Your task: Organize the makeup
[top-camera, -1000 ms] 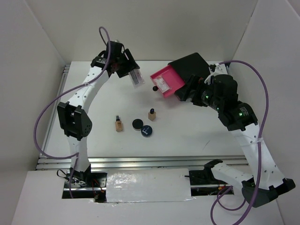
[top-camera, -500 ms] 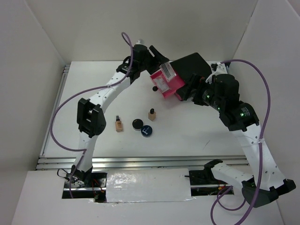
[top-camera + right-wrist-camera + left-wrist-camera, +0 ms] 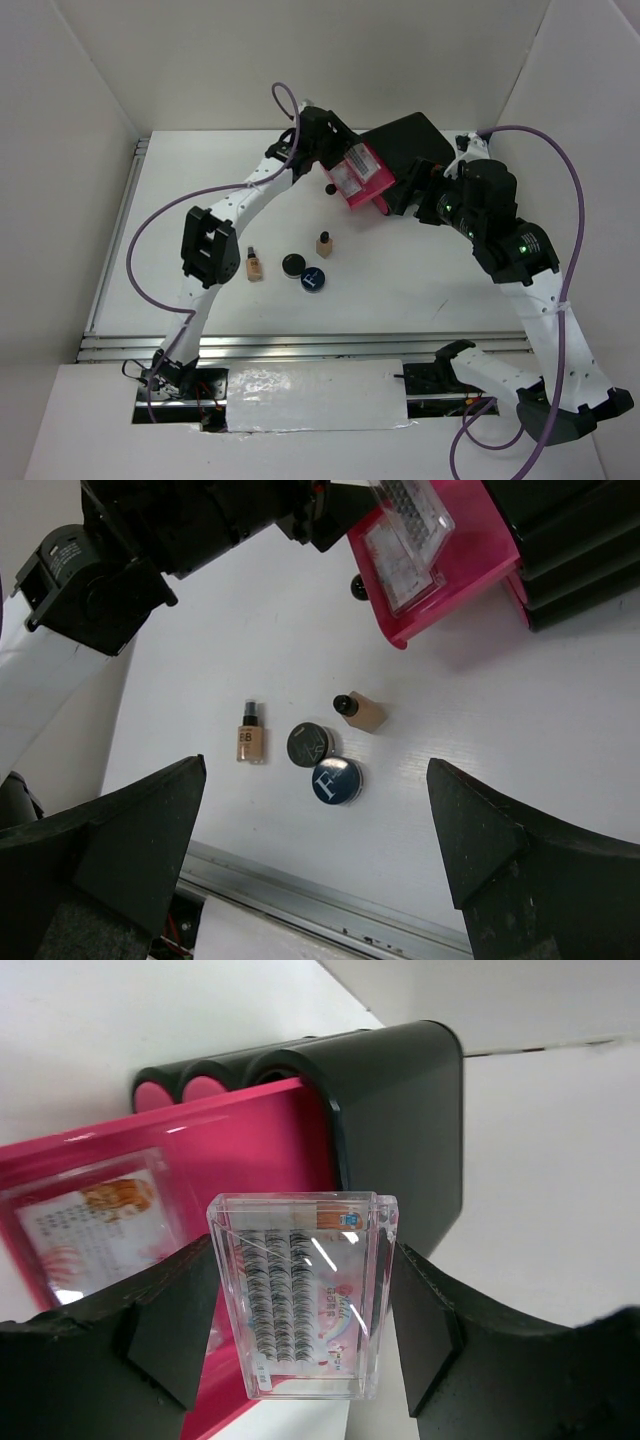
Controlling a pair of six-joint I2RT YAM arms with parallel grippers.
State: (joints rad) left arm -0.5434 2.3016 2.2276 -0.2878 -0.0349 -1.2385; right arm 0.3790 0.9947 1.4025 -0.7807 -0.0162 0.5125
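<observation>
A clear lash case (image 3: pixel 305 1300), rows of dark lashes inside, hangs tilted over the pink drawer (image 3: pixel 280 1150), clamped in the left gripper (image 3: pixel 300 1325). A second, flat sachet (image 3: pixel 90 1220) lies inside the drawer. Well apart from the drawer, on the arm-base side, a tan bottle (image 3: pixel 250 742) lies on its side, another tan bottle (image 3: pixel 360 711) rests nearer the drawer, and the black compact (image 3: pixel 309 744) sits touching the dark-blue compact (image 3: pixel 336 780), which bears a white letter.

Setting: robotics lab bench cell. White tabletop (image 3: pixel 400 290) boxed in by plain white panels (image 3: pixel 80 120). Aluminium rails (image 3: pixel 300 345) along the near edge, exposed purple cables (image 3: pixel 131 262).
</observation>
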